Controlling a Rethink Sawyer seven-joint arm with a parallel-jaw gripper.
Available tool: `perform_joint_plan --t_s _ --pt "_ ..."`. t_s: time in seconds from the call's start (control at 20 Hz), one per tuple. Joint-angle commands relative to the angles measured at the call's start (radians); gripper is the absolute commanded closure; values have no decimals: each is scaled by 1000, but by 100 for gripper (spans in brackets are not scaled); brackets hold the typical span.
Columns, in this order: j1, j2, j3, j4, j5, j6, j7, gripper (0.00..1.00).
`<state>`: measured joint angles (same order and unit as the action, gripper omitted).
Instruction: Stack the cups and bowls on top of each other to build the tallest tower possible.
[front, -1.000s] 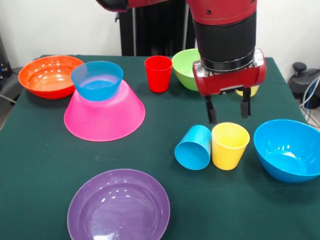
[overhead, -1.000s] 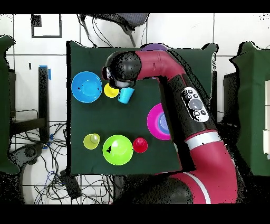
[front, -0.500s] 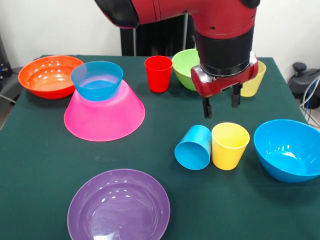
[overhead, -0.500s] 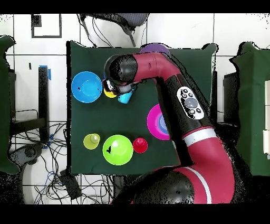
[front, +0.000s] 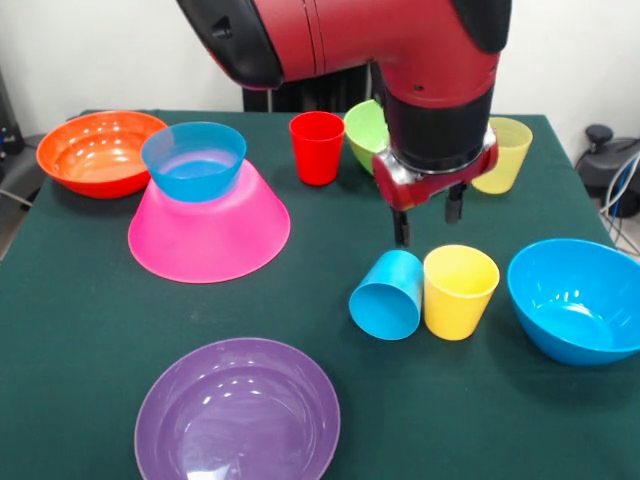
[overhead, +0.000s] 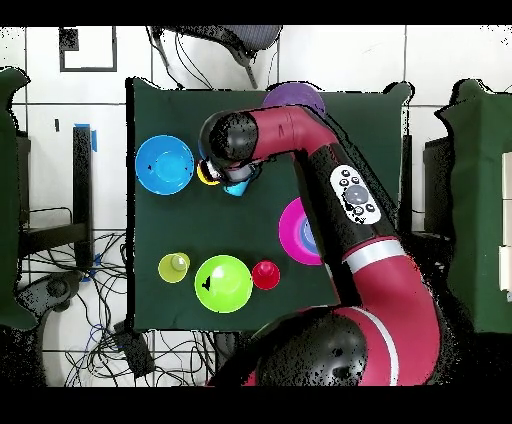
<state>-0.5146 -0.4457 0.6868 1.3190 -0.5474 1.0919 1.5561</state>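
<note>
My gripper (front: 427, 220) hangs open and empty just above and behind the blue cup (front: 386, 295), which lies on its side against the upright yellow cup (front: 459, 290). The tower is the upside-down pink bowl (front: 210, 230) with a small blue bowl (front: 194, 160) sitting upright on it, at the left. The orange bowl (front: 100, 150) stands beside it. The red cup (front: 317, 147), green bowl (front: 362, 130) and pale yellow cup (front: 503, 155) stand at the back. In the overhead view my wrist (overhead: 230, 140) covers the gripper and part of the blue cup (overhead: 238, 187) and yellow cup (overhead: 207, 176).
A medium blue bowl (front: 575, 298) stands at the right, next to the yellow cup. The purple bowl (front: 238, 410) sits upright near the front edge. My arm (overhead: 340, 190) crosses the table above the pink bowl (overhead: 296, 232) in the overhead view.
My gripper has shifted left in the front view, from over the yellow cup toward the blue cup, turning as it went. The pale yellow cup now shows behind it. No object moved.
</note>
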Motion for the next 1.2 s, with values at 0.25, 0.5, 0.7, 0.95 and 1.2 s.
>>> perform_joint_plan --t_s 0.25,0.5,0.7,0.95,1.2 --pt "15 47 -28 -19 -163 -342 -64 0" --pt "11 34 -42 4 -148 -383 -60 0" --pt "10 27 -53 30 -136 -415 -52 0" --pt "0 60 -54 29 -103 -359 -73 0" --pt "11 93 -53 -17 -63 -232 -113 0"
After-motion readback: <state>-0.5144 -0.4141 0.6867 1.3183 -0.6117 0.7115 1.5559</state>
